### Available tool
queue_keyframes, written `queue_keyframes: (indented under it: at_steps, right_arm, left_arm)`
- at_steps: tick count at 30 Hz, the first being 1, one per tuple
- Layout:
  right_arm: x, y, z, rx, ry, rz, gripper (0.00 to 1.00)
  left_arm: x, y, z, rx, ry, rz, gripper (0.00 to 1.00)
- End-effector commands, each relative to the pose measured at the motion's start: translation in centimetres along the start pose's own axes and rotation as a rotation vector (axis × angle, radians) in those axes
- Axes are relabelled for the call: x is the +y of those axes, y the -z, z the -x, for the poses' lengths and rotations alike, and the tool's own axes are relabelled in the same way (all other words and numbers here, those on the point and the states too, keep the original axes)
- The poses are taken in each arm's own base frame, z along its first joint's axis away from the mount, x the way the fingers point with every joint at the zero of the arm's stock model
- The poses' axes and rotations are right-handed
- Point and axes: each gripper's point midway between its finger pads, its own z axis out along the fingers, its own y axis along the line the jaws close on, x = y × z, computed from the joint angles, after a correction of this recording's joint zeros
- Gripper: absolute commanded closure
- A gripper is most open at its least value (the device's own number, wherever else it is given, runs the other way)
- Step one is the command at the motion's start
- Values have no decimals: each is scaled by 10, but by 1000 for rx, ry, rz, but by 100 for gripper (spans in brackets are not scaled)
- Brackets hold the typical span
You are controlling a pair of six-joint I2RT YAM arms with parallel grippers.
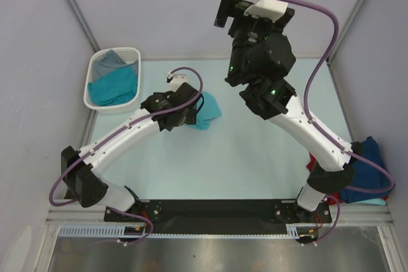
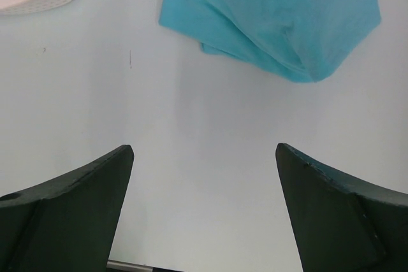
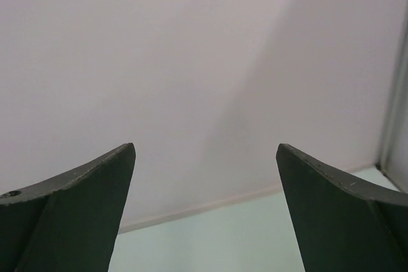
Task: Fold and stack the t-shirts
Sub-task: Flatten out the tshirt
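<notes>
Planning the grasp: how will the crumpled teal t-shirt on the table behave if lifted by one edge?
Probably floppy: the teal t-shirt lies in soft folds, so it should drape and unfold. Likely light, and it may slide on the smooth table if pushed.

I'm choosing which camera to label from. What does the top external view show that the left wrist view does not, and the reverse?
Only top external: the raised right arm, the navy blue and red cloth pile at the table's right near corner, and grey cloth inside the white slotted plastic basket. Only left wrist: the left gripper seen from its own camera, dark fingers wide apart over bare table. Both: the crumpled teal t-shirt lying on the table, and that basket holding teal cloth.
</notes>
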Motion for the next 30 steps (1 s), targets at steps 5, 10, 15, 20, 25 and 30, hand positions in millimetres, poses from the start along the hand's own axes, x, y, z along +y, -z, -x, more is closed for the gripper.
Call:
queue_keyframes:
  at_steps: [5,10,15,20,25,30]
  right_arm:
    - [47,-21,-161,533,-28,411,11]
    - [2,-33,-225,701,-4,293,23]
    - [-34,-19,-263,721,94,217,21]
    - [-64,-18,-268,630,222,87,0]
    - [-85,-18,-265,653,206,4,0]
    - [-105,-12,-283,700,234,-26,2]
  left_arm:
    - [14,13,12,-57,54,42,1]
    - [11,7,11,-52,61,59,0]
    - [13,1,17,-65,79,81,1]
    - [32,-21,25,-21,167,102,1]
    - [50,-36,45,-47,207,128,1]
    - [59,-43,76,-99,224,156,0]
